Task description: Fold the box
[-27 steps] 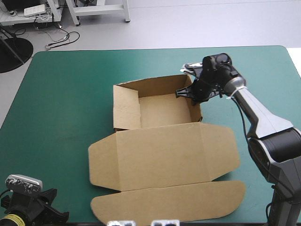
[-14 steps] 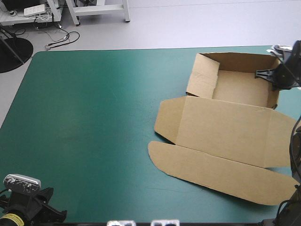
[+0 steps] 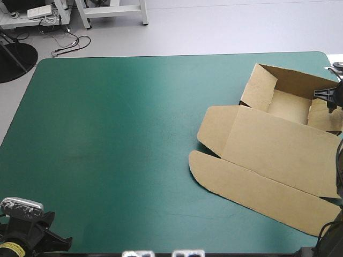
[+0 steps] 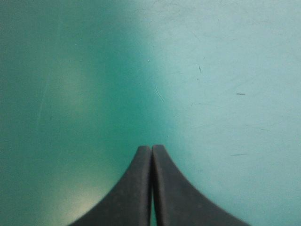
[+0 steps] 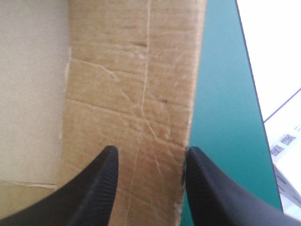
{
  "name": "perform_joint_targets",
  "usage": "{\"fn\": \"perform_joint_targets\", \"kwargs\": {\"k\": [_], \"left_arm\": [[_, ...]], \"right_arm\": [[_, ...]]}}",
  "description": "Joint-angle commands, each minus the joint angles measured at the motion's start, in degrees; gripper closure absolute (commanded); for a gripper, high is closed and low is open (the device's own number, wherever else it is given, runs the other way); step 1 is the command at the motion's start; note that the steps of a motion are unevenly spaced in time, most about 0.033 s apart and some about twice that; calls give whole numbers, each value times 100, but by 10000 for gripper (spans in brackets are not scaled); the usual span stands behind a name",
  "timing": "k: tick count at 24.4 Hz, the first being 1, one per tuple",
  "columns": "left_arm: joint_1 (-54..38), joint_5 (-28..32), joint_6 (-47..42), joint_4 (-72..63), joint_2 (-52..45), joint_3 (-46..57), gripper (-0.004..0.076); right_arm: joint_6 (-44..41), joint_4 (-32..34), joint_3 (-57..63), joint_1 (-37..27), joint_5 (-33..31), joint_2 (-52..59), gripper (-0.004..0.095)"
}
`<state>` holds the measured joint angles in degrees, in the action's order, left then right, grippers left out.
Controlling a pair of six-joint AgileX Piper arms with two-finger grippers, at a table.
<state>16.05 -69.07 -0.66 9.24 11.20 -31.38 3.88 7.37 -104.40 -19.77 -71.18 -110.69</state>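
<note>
**Right gripper** (image 5: 149, 154): one. The arm enters at the table's (image 3: 118, 134) 3 o'clock edge and reaches in over the tray end of the box (image 3: 268, 160). Its black fingers (image 5: 101, 181) are parted to a middling gap. The creased face of a brown side wall (image 5: 136, 94) fills that gap ahead of them. Whether the fingers touch the wall cannot be told.

**Left gripper** (image 4: 151, 149): one. It sits low at the table's 7 o'clock corner, pointing down at bare teal-green cover (image 4: 225, 70). The fingers are pressed together into a single point and hold nothing.

**Box**: one, brown, lying in the 3 o'clock half of the table.
- Tray (image 3: 286, 104): one, at 2 o'clock, open upward. The far wall stands upright and the wall on its 9 o'clock side leans inward. The 3 o'clock wall leans inward beside the right gripper.
- Lid (image 3: 278, 150): one, flat on the cover, spreading from the tray toward 5 o'clock.
- Flaps: three counted. A long rounded flap (image 3: 252, 187) runs along the lid's near edge, and a short flap (image 3: 211, 126) sits at each of its ends.

**Edges and room**: the box's 3 o'clock end reaches the table's right edge. The long flap's tip lies near the near edge at 5 o'clock. Open cover spreads from 12 through 9 to 6 o'clock. The left gripper is well apart from the box.
</note>
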Motion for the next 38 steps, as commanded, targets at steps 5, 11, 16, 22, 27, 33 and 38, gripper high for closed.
{"fn": "perform_joint_targets", "kwargs": {"k": [5, 11, 16, 22, 27, 33, 38], "left_arm": [[18, 335, -29, 64, 71, -133, 734], [18, 335, -29, 41, 71, -133, 734], [18, 500, -29, 41, 71, -94, 734], [18, 811, -29, -115, 71, 174, 734], [18, 927, -29, -247, 71, 174, 734], [18, 796, -29, -218, 62, 174, 734], [18, 754, -29, -218, 62, 174, 734]], "right_arm": [[80, -437, -170, -43, -51, 958, 467], [497, -1576, -157, -31, -51, 2055, 830], [561, -1771, 828, -31, -51, 3311, 921], [1221, -2606, 2874, -1, 401, 4726, 922], [1389, -2463, 4279, 507, 673, 5843, 921], [1377, -2160, 6058, 1281, 1067, 7345, 922], [1073, -1877, 7138, 1338, 1208, 8081, 923]]}}
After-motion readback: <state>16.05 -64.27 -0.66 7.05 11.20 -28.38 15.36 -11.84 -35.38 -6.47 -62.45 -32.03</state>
